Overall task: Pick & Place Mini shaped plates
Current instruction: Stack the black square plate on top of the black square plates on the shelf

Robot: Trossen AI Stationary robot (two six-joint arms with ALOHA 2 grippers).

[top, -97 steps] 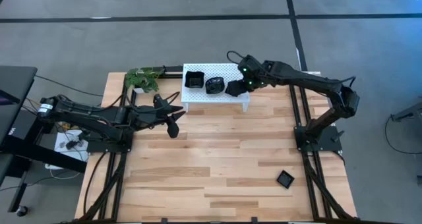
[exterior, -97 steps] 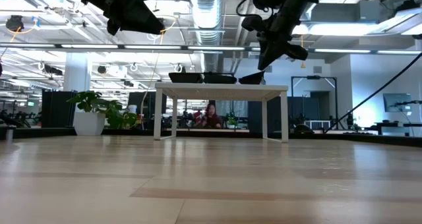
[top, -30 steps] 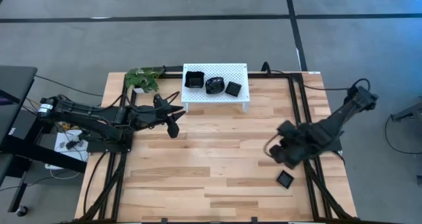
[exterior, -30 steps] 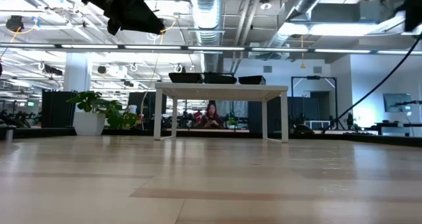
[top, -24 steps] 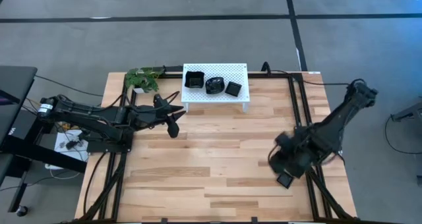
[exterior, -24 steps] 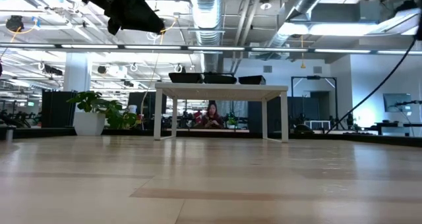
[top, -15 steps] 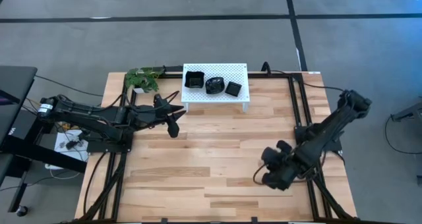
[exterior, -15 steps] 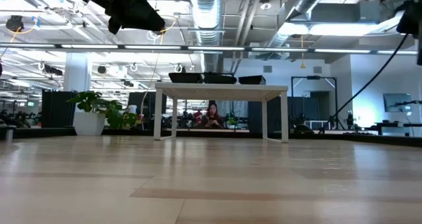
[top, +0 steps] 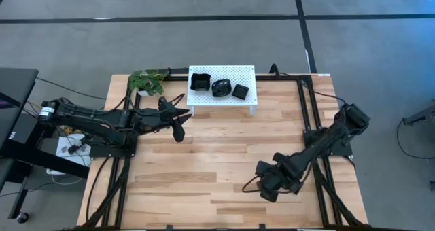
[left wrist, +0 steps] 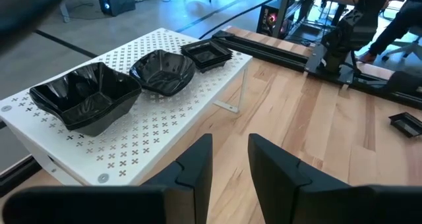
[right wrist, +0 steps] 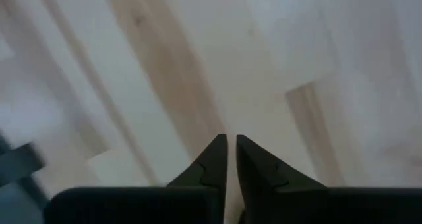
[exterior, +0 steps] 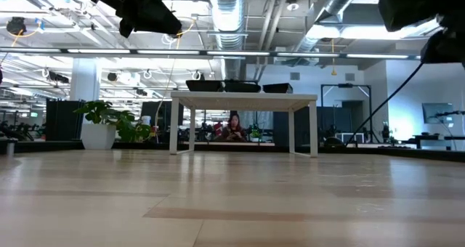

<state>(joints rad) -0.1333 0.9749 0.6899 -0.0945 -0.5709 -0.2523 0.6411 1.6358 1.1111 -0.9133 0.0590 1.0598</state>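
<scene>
Three glossy black mini plates sit side by side on a white perforated rack (top: 246, 73) at the table's far edge: a deep square one (top: 200, 81), a wavy round one (top: 220, 88) and a small square one (top: 240, 91). Another small square plate (left wrist: 403, 121) lies on the wood near the right side; in the high view my right arm covers it. My right gripper (top: 262, 188) points down over bare wood near the front right, its fingertips (right wrist: 231, 145) a narrow gap apart with nothing between them. My left gripper (top: 179, 130) hangs open and empty, just left of the rack.
A small potted plant (top: 146, 81) stands left of the rack. Black frame rails (top: 306, 115) run along the table's right side. A broad stretch of wood lies between the arms. A person (exterior: 232, 127) sits in the room behind the rack.
My right gripper has swung from the rack toward the near edge and slightly right, sinking, rolling and tipping until it points down. It has passed over the small plate on the wood, which has not moved.
</scene>
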